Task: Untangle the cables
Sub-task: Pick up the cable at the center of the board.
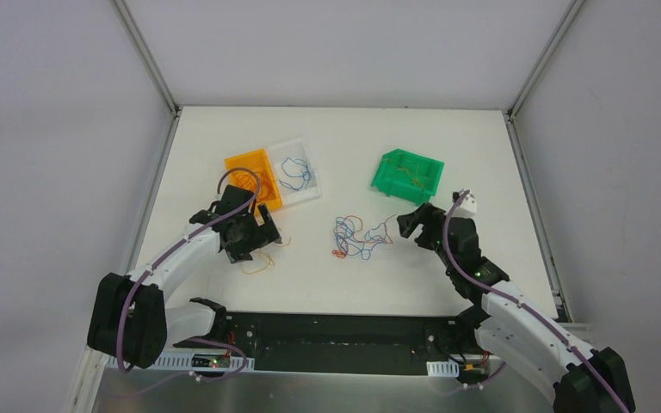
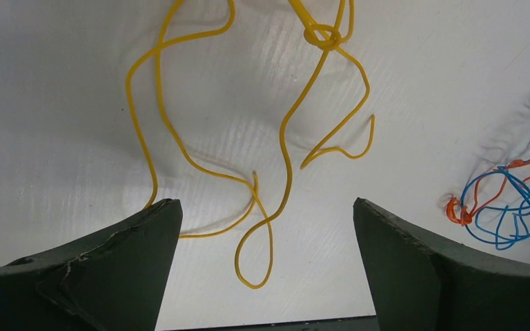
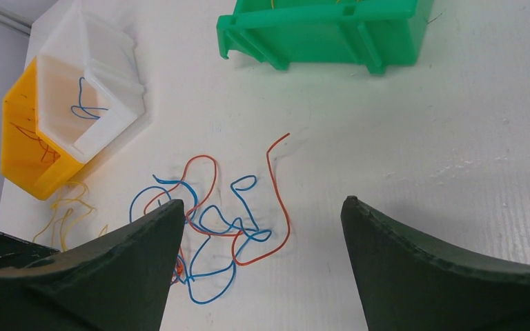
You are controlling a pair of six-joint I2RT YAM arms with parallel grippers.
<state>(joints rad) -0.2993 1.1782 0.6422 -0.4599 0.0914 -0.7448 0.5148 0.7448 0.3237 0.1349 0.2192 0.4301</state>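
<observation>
A loose tangle of blue and red cables [image 1: 357, 237] lies mid-table, also in the right wrist view as the cables [image 3: 221, 227] and at the right edge of the left wrist view as the same clump [image 2: 511, 200]. A separate yellow cable [image 2: 282, 138] curls on the table under my left gripper [image 2: 266, 203], which is open and holds nothing; one loop lies between its fingers. From above, the left gripper [image 1: 254, 237] hovers over that yellow cable [image 1: 258, 261]. My right gripper [image 1: 413, 225] is open just right of the tangle, seen open and unloaded in its wrist view [image 3: 262, 202].
An orange tray [image 1: 234, 162] with orange wires and a white tray [image 1: 310, 194] with a blue wire stand side by side at the back left. A green bin [image 1: 383, 181] holding a thin wire stands at the back right. The table's black front rail [image 1: 336, 331] runs between the arm bases.
</observation>
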